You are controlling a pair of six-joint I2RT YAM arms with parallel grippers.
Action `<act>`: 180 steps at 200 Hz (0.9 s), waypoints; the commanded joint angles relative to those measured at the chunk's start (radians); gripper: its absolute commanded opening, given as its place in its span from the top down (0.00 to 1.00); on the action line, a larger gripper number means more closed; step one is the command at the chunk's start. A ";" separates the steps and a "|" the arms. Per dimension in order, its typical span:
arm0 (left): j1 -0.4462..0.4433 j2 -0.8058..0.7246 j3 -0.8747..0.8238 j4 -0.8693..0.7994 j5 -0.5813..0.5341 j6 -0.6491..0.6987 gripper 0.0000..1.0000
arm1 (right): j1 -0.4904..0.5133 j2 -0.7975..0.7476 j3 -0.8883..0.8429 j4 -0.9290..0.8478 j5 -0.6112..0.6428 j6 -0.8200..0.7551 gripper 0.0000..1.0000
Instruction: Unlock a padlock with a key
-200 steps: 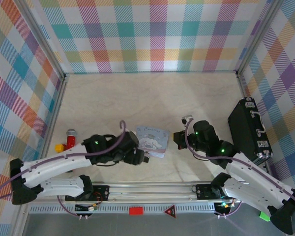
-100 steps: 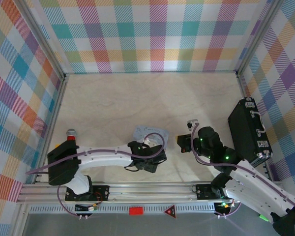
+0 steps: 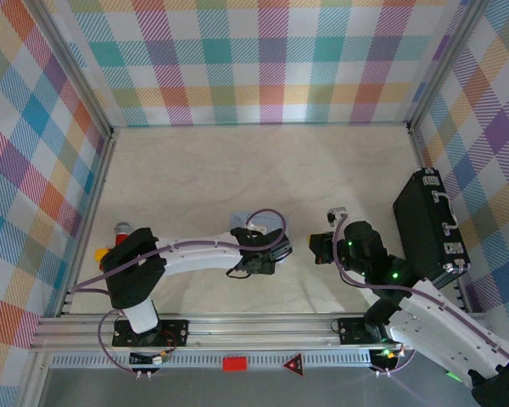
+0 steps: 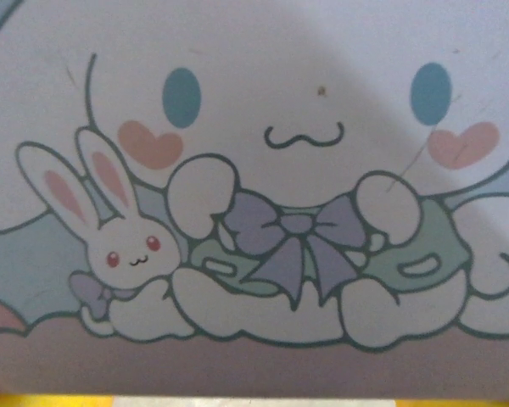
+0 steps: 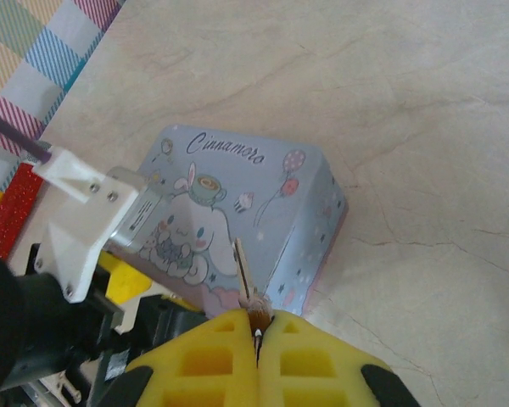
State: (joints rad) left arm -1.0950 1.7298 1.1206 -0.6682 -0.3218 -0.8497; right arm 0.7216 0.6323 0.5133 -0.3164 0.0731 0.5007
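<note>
- Yellow right tool [image 5: 256, 322], tips pressed together, pinches the key [image 5: 244, 267], which juts from the tips just beside the tin [image 5: 237, 195], toward the surface's [image 5: 424, 127] near edge.
- Left tool [image 3: 259, 257] hangs over the tin; it is open wide.
- Key grasped; inserting and turning apparently remain.

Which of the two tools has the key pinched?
The right tool, shut on the thin key that sticks out past its yellow fingertips; the left tool is close over the pastel tin.
</note>
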 commanded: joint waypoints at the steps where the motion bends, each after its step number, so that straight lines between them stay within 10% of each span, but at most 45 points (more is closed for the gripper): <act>1: 0.026 0.031 0.052 0.067 -0.059 -0.012 0.24 | 0.006 -0.021 -0.020 -0.013 0.021 -0.003 1.00; 77: 0.111 0.056 0.057 0.324 -0.091 0.241 0.30 | 0.005 -0.039 -0.025 -0.044 0.027 0.026 1.00; 180: 0.200 -0.425 -0.670 1.143 0.210 0.312 0.20 | 0.005 0.029 -0.050 0.053 -0.047 0.112 1.00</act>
State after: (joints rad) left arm -0.9565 1.3190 0.5484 0.1707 -0.2695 -0.5701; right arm 0.7216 0.6491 0.4820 -0.3195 0.0559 0.5694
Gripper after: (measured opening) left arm 0.797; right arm 0.052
